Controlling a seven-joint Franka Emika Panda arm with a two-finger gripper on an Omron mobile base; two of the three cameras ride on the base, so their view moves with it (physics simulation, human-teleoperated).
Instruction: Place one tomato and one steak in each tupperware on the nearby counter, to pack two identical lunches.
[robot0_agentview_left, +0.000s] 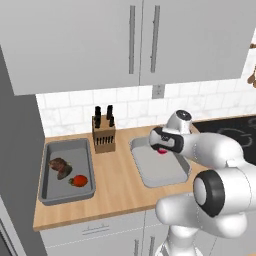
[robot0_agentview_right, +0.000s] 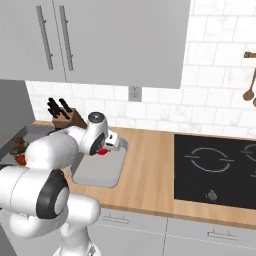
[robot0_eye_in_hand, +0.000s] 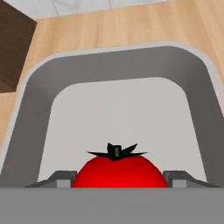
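My gripper (robot0_agentview_left: 161, 150) is shut on a red tomato (robot0_eye_in_hand: 119, 171) with a dark green stem, low over the far end of the right tupperware (robot0_agentview_left: 160, 172). In the hand view the fingertips (robot0_eye_in_hand: 59, 179) flank the tomato, with the tray's grey rim (robot0_eye_in_hand: 118, 65) curving beyond it. Whether the tomato touches the tray floor I cannot tell. The left tupperware (robot0_agentview_left: 67, 152) holds a brown steak (robot0_agentview_left: 60, 166) and a second tomato (robot0_agentview_left: 79, 180). Both trays lie on the wooden counter (robot0_agentview_left: 117, 185).
A wooden knife block (robot0_agentview_left: 104, 132) with dark handles stands between the two trays at the back wall. A black cooktop (robot0_agentview_right: 220, 167) is set into the counter to the right. Grey wall cabinets (robot0_agentview_left: 100, 40) hang above, and wooden utensils (robot0_agentview_right: 248, 92) hang on the tiled wall.
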